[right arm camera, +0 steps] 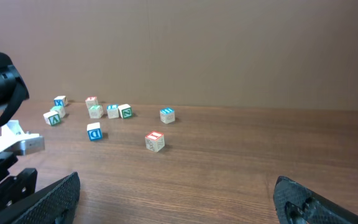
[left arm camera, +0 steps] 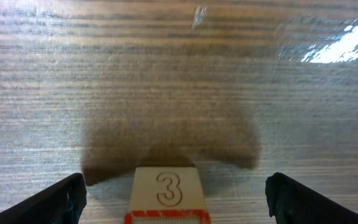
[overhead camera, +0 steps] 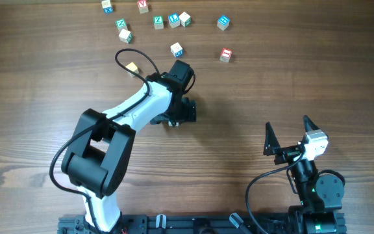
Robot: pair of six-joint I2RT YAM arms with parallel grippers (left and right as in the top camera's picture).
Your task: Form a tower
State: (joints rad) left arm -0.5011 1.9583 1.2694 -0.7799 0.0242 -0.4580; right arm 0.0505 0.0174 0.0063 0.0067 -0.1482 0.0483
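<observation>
1. Grained brown wooden table [overhead camera: 317,71], overhead: loose letter cubes [overhead camera: 174,19] scatter beyond the left arm [overhead camera: 135,107]. The right gripper [overhead camera: 287,133] gapes, well right of that arm.
2. Left wrist: the tower [left arm camera: 166,193], pale side face engraved 3, red-edged, stands untouched between the left gripper's [left arm camera: 176,183] spread fingers.
3. Right wrist: small cubes dot the table beside that arm.
</observation>
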